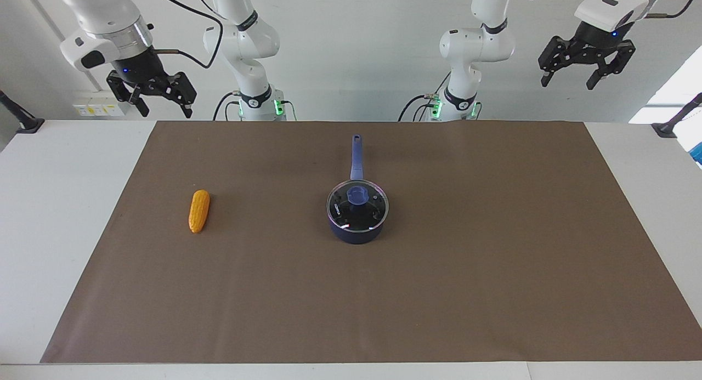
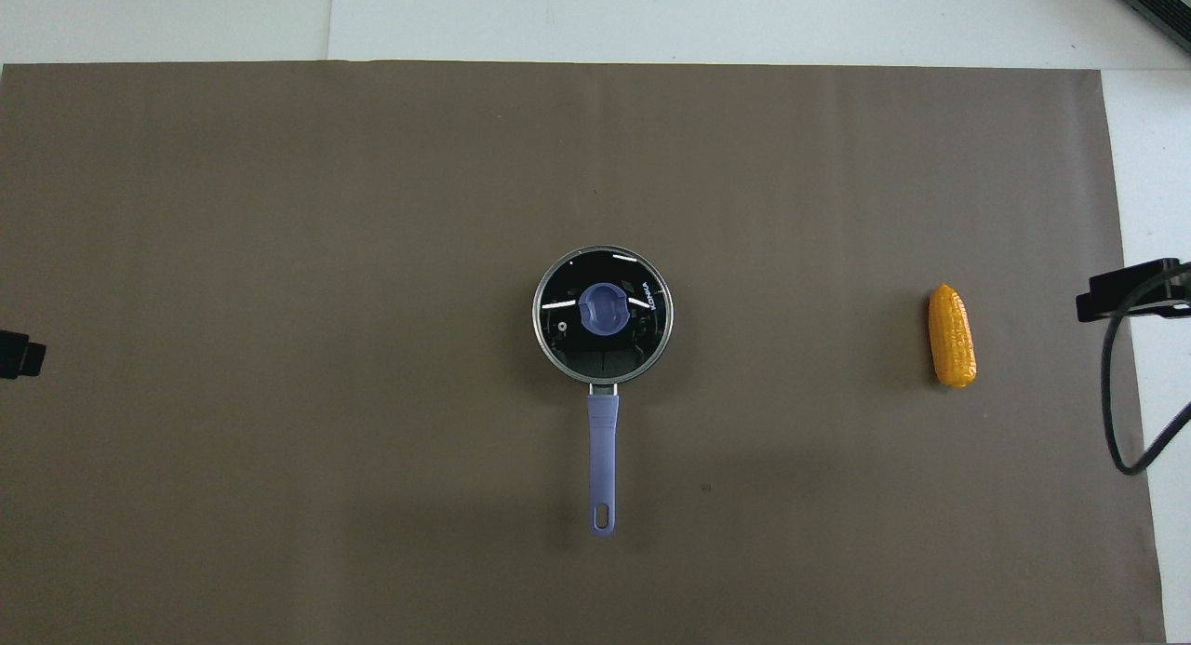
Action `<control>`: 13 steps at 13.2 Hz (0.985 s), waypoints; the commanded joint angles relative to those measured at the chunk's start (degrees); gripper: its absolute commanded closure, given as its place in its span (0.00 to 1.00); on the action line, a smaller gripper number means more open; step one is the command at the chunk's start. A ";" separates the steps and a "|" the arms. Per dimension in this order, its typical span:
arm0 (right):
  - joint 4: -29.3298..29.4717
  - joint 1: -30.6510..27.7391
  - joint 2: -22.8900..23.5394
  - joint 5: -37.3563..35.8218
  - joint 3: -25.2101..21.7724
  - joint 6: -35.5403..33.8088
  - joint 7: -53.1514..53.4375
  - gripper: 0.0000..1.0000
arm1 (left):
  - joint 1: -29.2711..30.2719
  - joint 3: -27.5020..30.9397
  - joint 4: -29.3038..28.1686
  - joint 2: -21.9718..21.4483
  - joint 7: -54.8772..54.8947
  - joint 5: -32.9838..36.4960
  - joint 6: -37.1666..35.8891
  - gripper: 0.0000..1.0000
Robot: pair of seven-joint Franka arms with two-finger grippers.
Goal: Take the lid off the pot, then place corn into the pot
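Glass lid [image 1: 357,205] caps pot [image 1: 356,234]; bumpy corn [image 1: 198,211].

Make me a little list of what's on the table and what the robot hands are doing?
pot: middle of the brown mat, handle pointing toward the robots
lid: on the pot, blue knob at its centre
corn: lying on the mat, toward the right arm's end, apart from the pot
left gripper: open, raised in the air, holding nothing, waiting
right gripper: open, raised in the air, holding nothing, waiting
task so far: lid not yet lifted, corn not yet in the pot
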 commanded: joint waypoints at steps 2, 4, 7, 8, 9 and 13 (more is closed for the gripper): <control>-1.10 -0.31 -1.03 0.18 0.39 1.02 0.81 0.00 | 0.25 -0.23 -0.48 -0.84 -0.38 0.35 -0.39 0.00; -1.10 -0.31 -1.03 0.18 0.39 1.02 0.81 0.00 | -0.01 -0.23 -0.49 -0.84 -0.46 0.35 -0.47 0.00; -1.10 -0.31 -1.03 0.18 0.48 1.02 0.81 0.00 | -0.27 -0.32 -0.49 -0.84 -0.55 0.53 -0.57 0.00; -1.10 -0.31 -1.03 0.18 0.39 1.02 0.81 0.00 | -0.36 -0.32 -0.49 -0.84 -0.46 0.44 -0.30 0.00; -1.10 -0.31 -1.03 0.18 0.48 1.02 0.81 0.00 | -0.28 -0.41 -0.49 -0.84 -0.46 0.44 -0.13 0.00; -1.10 -0.31 -1.03 0.18 0.39 1.02 0.81 0.00 | 0.43 -0.32 -1.01 -0.93 0.15 0.35 1.80 0.00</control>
